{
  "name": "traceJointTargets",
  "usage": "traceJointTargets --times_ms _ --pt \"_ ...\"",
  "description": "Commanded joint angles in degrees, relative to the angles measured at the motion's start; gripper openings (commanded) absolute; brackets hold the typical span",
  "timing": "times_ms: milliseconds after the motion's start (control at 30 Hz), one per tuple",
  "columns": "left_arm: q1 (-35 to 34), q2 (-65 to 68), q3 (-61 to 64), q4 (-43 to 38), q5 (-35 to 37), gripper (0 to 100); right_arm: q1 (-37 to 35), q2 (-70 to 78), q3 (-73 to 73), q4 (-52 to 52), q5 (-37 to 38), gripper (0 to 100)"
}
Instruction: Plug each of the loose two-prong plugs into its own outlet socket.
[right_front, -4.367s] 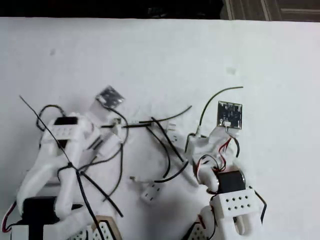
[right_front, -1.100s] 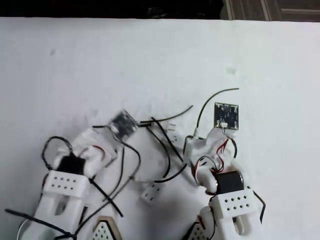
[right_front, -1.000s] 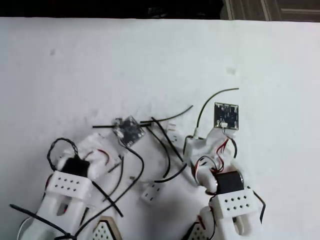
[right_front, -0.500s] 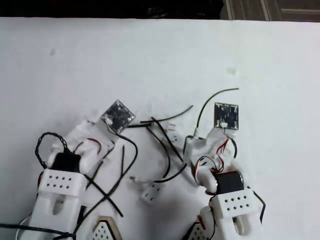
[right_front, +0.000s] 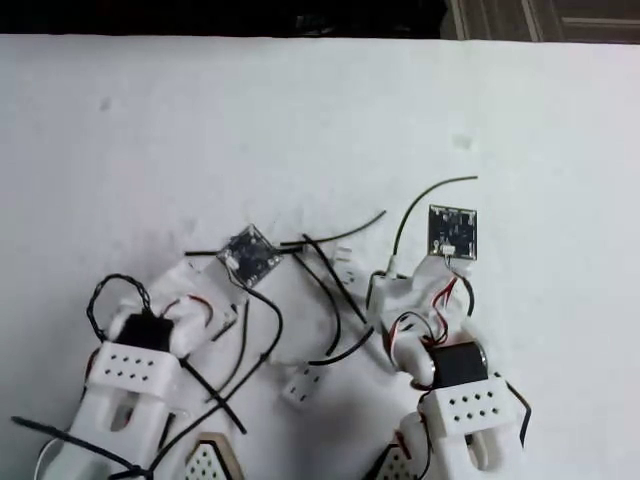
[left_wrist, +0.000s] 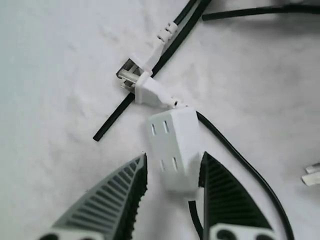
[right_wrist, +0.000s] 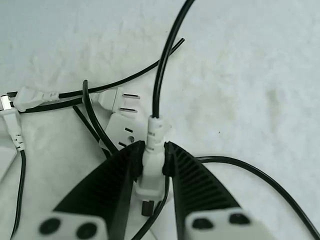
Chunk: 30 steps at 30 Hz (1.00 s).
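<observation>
In the left wrist view my left gripper (left_wrist: 172, 160) is open around the near end of a white outlet block (left_wrist: 175, 140) lying on the table, slots facing up. A loose white two-prong plug (left_wrist: 145, 87) lies just past it on a black cord. My right gripper (right_wrist: 152, 147) is shut on another white plug (right_wrist: 151, 170), whose black cord runs away from the fingers. Beside it lie a second outlet block (right_wrist: 122, 131) and a plug with bare prongs (right_wrist: 116, 101). From above, the left gripper (right_front: 225, 280) and right gripper (right_front: 393, 268) sit on either side of the cord tangle.
Black cords (right_front: 330, 290) cross the table between the arms. A white outlet block (right_front: 300, 383) lies near the front edge. More white plugs (right_wrist: 30, 97) lie at the edge of the right wrist view. The far half of the white table (right_front: 300, 110) is bare.
The left arm swung round and its wrist end shifted up-left, then back down-right toward the cords. The right arm and its plug stayed put.
</observation>
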Motion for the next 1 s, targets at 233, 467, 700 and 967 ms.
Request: traceJointTargets --times_ms 233,467,700,967 --pt "-4.1 10.8 -13.1 -5.1 7.5 18 -0.3 -0.7 -0.5 -1.0 0.2 1.7" --pt "-3.7 34.9 -26.0 1.9 7.5 18 -0.3 -0.7 -0.5 -0.9 0.2 1.7" --pt "-2.5 36.3 -23.0 5.4 3.2 18 -0.3 -0.8 -0.5 -0.9 0.3 1.7" --pt "-2.8 20.2 -20.9 12.1 3.0 16 -0.3 -0.7 -0.5 -1.0 1.5 1.7"
